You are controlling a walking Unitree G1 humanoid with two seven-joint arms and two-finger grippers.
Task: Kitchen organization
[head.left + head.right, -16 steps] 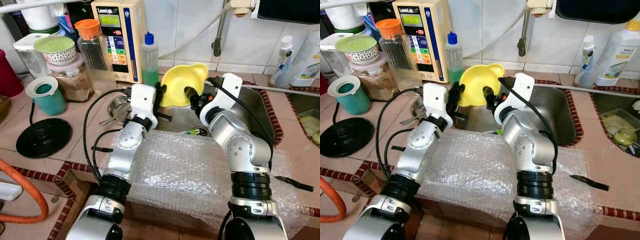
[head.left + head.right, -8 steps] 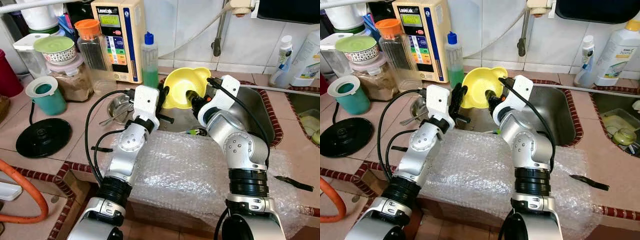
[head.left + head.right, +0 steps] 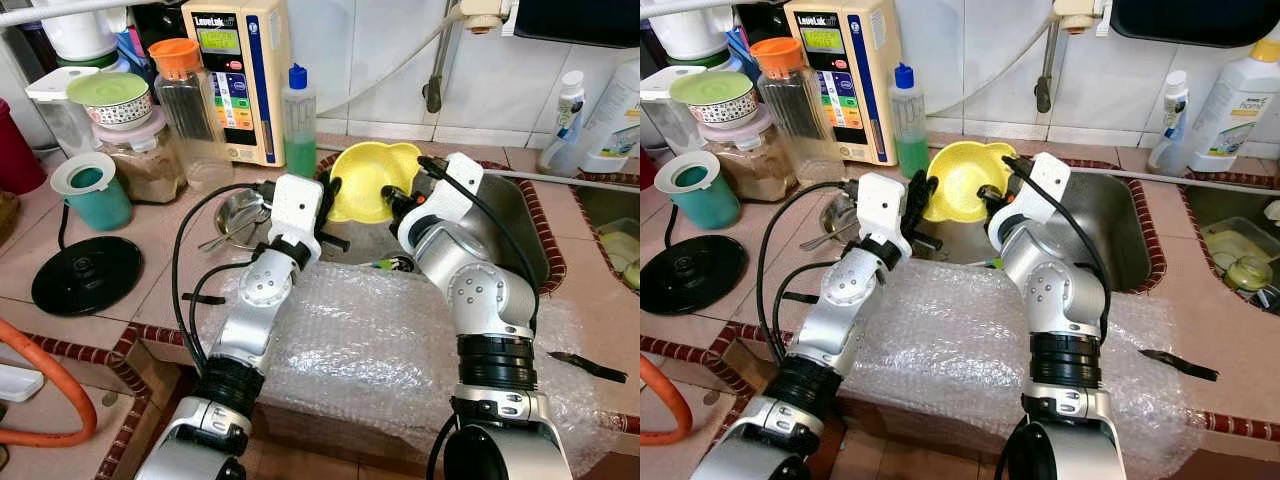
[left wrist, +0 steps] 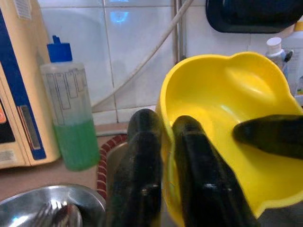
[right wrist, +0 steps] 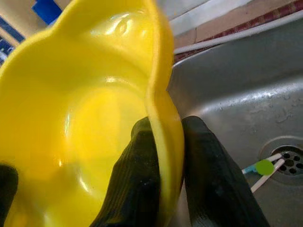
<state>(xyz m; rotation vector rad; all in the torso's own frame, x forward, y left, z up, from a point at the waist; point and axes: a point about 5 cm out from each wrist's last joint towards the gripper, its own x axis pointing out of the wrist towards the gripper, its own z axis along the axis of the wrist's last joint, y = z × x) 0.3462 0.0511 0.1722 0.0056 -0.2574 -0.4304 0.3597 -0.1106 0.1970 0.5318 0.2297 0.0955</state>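
Over the steel sink [image 3: 515, 225], both robot arms are holding a yellow bowl [image 3: 368, 178] tilted on edge, the right gripper [image 5: 164, 142] clamping its rim between its two black fingers and the left gripper [image 4: 163, 142] pinching the opposite rim, near a green soap bottle [image 3: 298, 120] standing on the tiled counter [image 3: 150, 240].

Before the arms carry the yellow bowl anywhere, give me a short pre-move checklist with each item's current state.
1. Right gripper pinching the yellow bowl rim, one finger on each side: ok.
2. Left gripper holding the opposite rim, one finger on each side: ok.
3. Bowl empty of contents: ok, its inside is bare in the wrist views.
4. Bowl raised off the sink floor: cannot tell.
5. Green soap bottle beside the bowl, close to the left gripper: not ok, it could be knocked.
6. Steel bowl with cutlery under the left arm's path: not ok.
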